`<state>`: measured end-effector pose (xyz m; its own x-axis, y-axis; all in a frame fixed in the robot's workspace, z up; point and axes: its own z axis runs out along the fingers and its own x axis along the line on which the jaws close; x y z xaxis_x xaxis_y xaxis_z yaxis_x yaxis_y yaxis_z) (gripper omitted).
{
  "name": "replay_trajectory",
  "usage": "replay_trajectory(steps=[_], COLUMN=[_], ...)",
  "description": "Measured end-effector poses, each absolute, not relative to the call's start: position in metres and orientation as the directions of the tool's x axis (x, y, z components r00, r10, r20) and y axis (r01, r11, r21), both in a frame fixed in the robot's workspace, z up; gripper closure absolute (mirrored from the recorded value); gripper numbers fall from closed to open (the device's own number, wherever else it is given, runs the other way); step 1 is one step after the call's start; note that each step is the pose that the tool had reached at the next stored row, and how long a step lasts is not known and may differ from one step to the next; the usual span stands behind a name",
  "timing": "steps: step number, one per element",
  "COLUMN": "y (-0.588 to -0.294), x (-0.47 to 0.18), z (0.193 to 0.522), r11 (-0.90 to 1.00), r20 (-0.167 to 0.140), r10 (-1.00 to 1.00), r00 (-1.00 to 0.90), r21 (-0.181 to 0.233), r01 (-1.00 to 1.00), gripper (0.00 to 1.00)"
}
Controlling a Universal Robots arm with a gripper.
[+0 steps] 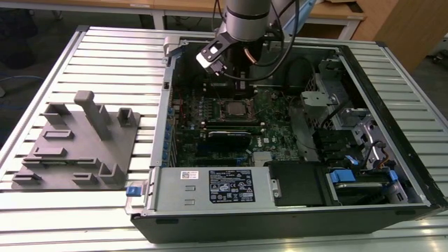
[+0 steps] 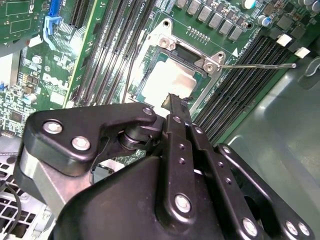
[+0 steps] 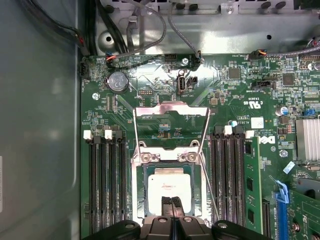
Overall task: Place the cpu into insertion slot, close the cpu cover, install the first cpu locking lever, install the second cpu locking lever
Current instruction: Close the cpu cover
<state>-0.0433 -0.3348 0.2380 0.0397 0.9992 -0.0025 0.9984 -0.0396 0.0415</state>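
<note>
cpu in the socket, cover standing open

watching from my console in the first wrist view, the black two-fingered gripper (image 3: 172, 201) has its fingers pressed right together with only a thin seam between them. i see nothing clamped in them. just under and ahead of the fingertips lies the small flat square cpu with the dull silver-grey top (image 3: 167, 182). it sits inside the small square dark insertion slot with the thin metal rim (image 3: 146, 185), on the green circuit board (image 3: 235, 100). i cannot tell whether the tips touch the chip's near edge or hang just above it.

beyond the fingertips, past the far edge of the slot, the thin silver square-frame cpu cover (image 3: 172, 106) is tipped back and open, with bare board showing through its cut-out centre. a thin wire locking lever (image 3: 210, 187) runs close beside the fingers along one flank of the slot. as i read it, it is not hooked down. long narrow black memory slots (image 3: 107, 190) lie off to either side of the fingers.

my judgement is that placing the chip is done, or at its last touch, and closing the cover is the step in hand. that calls for the closed tips to reach the far side of the frame and fold it down over the chip. they must not nudge the chip out of its seat or snag the lever wire.
</note>
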Motion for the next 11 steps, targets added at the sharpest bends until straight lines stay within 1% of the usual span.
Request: replay_trajectory(steps=[11], y=[-0.3348], x=[-0.0433], z=[0.2459], r11=[-0.04], r20=[-0.002], r10=[0.999], r00=[0.04], r21=[0.042], r01=[0.998], gripper=[0.9])
